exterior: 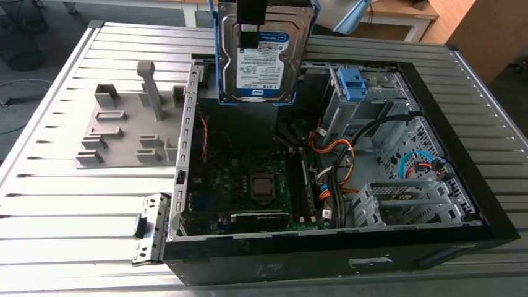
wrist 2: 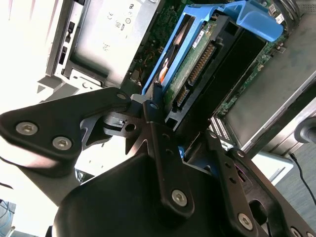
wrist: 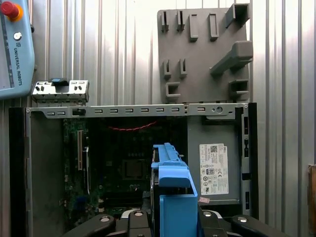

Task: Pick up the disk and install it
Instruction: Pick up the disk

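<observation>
Now we have the gripper [wrist 2: 181,117] clamped on the disk [exterior: 264,55], held upright over the open computer case [exterior: 289,260] on the table [exterior: 58,207]. Inside the case lie the motherboard [exterior: 239,179] and bundled cables [exterior: 340,168].

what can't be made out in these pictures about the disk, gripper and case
- Exterior view: the gripper holding the disk is cut off by the top edge.
- Exterior view: the disk hides part of the case behind it.
- First wrist view: the disk shows edge-on, its blue bracket hiding its flat faces.
- Second wrist view: the gripper's body covers the disk's near end.
</observation>
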`<state>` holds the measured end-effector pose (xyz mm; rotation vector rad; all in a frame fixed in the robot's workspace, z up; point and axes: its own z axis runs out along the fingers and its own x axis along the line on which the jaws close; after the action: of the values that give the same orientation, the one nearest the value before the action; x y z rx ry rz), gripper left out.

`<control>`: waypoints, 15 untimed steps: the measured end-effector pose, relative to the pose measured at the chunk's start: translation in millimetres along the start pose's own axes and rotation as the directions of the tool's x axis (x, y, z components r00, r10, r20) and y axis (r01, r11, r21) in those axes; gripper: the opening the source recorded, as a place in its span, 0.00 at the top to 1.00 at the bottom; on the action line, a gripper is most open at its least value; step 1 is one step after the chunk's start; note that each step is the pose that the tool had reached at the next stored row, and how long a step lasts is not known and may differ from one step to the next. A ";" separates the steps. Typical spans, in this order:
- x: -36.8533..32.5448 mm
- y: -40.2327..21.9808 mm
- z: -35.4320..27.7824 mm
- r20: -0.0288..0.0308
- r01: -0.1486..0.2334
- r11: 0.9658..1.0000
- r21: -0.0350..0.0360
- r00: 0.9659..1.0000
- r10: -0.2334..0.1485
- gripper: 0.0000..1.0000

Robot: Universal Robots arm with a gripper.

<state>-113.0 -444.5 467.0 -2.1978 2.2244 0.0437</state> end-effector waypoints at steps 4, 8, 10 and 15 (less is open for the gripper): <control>0.0 -1.1 0.0 0.000 0.000 1.000 0.000 1.000 0.000 0.64; 0.0 -2.7 0.0 0.000 0.000 1.000 0.000 1.000 0.000 0.64; 0.0 -3.6 0.0 0.000 0.000 1.000 0.000 1.000 0.000 0.64; -0.1 -6.2 -0.1 0.000 0.000 1.000 0.000 1.000 0.000 0.64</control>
<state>-106.9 -444.5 467.0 -2.1978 2.2244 0.0436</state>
